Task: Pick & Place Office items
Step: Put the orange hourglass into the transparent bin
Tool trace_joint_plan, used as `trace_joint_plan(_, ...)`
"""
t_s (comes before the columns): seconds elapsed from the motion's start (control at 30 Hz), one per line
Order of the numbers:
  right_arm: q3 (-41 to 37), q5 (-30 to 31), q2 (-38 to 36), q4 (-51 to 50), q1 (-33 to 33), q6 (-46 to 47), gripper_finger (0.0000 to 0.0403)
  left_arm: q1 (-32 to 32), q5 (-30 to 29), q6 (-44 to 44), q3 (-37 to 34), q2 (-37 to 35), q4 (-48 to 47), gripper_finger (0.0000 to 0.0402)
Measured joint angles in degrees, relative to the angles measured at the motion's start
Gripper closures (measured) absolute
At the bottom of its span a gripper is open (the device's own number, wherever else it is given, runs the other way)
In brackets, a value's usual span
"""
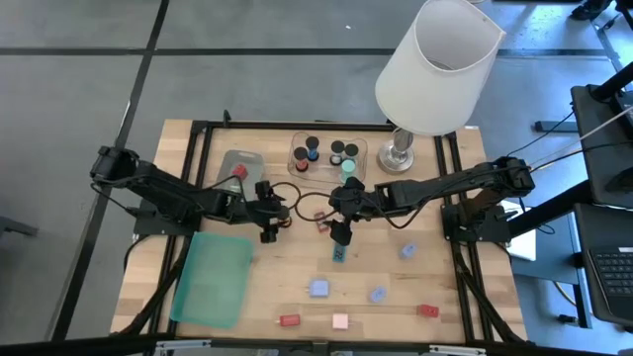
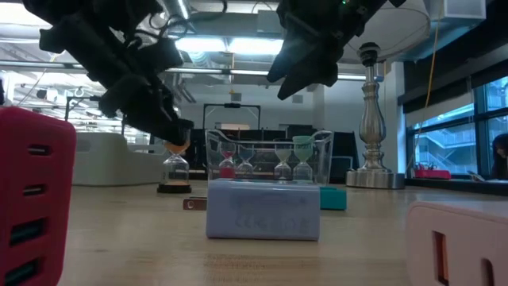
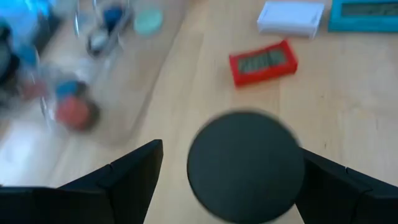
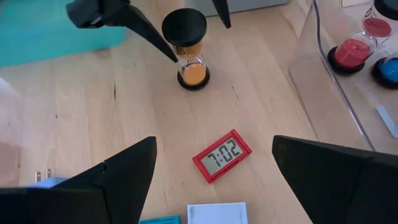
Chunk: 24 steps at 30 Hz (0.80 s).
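Hovering my left gripper (image 3: 227, 186) wide open over the orange sand timer (image 4: 189, 53) standing on the table (image 1: 287, 277) beside the clear tray (image 1: 328, 153); next I'd lower and pinch its black cap. Right gripper (image 4: 214, 180) waits open above the little red clock (image 4: 221, 155)

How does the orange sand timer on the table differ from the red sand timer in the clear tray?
The orange sand timer stands alone on the bare wood, between the open fingers of the left hand; the red sand timer stands inside the clear tray, beside a blue one, with no hand at it. Their sand is orange and red. Both are upright, with dark round caps.
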Motion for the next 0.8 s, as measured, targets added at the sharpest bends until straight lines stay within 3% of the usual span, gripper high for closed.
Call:
trace_joint_plan(0.27, 0.0, 0.0, 0.0, 0.0, -0.2, -1.4, 0.0079, 0.5, 5.4, -6.4, 0.0, 0.0, 0.7, 0.0084)
trace_joint_plan(0.57, 0.0, 0.0, 0.0, 0.1, -0.2, -1.4, 0.0079, 0.5, 5.6, -10.7, 0.0, 0.0, 1.9, 0.0085)
trace_joint_plan(0.8, 0.0, 0.0, 0.0, 0.1, -0.2, -1.4, 0.0079, 0.5, 5.7, -13.5, 0.0, -0.8, 1.7, 0.0124)
